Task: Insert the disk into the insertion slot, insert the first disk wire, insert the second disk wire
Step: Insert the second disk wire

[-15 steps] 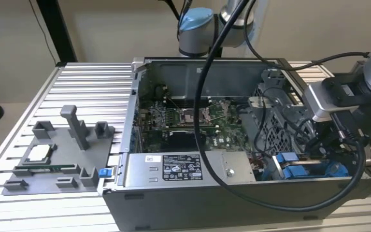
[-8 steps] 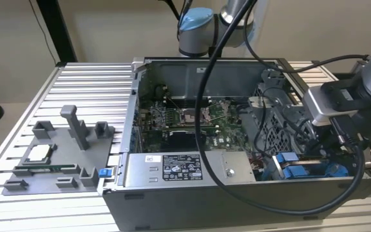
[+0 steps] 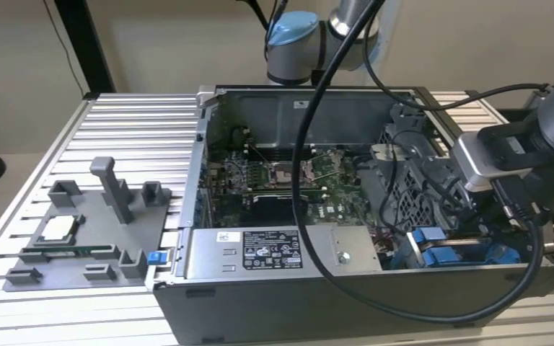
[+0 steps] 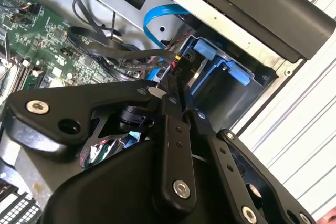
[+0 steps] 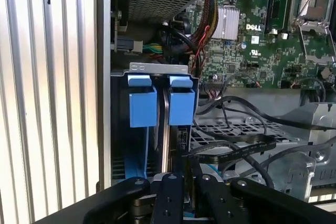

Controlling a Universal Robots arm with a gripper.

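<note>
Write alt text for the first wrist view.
The gripper, its black fingers close together, sits over the insertion slot, a grey metal bay with two bright blue tabs. Black cables cross beside it, with the green motherboard beyond.

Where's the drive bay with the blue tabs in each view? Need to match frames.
Exterior view: drive bay at the case's front corner, toward the exterior view's right, below the arm.
First wrist view: drive bay beside the slatted table.
Second wrist view: drive bay just beyond the end effector.
Shared landmark: its blue tabs.
</note>
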